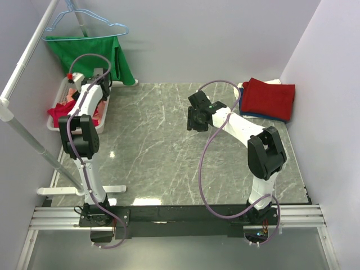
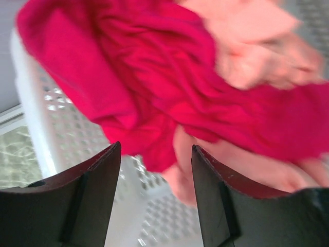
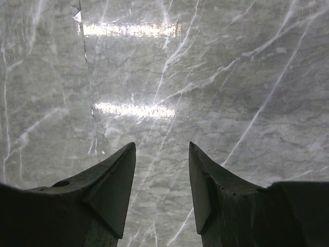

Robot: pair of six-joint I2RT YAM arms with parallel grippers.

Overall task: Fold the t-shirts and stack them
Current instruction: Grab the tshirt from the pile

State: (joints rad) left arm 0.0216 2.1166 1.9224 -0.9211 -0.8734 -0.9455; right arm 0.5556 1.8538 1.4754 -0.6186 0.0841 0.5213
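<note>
**A:** Your left end effector (image 2: 155,154) stands with jaws apart, holding nothing, close over the bright pinkish-red t-shirt (image 2: 154,77) inside the basket (image 2: 33,118).

**B:** How should I take it?

**A:** Go lower and pinch one thick fold, not the salmon-orange t-shirt (image 2: 252,46) in the same basket. Your right end effector (image 3: 162,149) hangs wide and empty, well apart from the basket.

**B:** What is unclear?

**A:** The wrist view is blurred; collar and sleeves are hidden in the heap.
</note>
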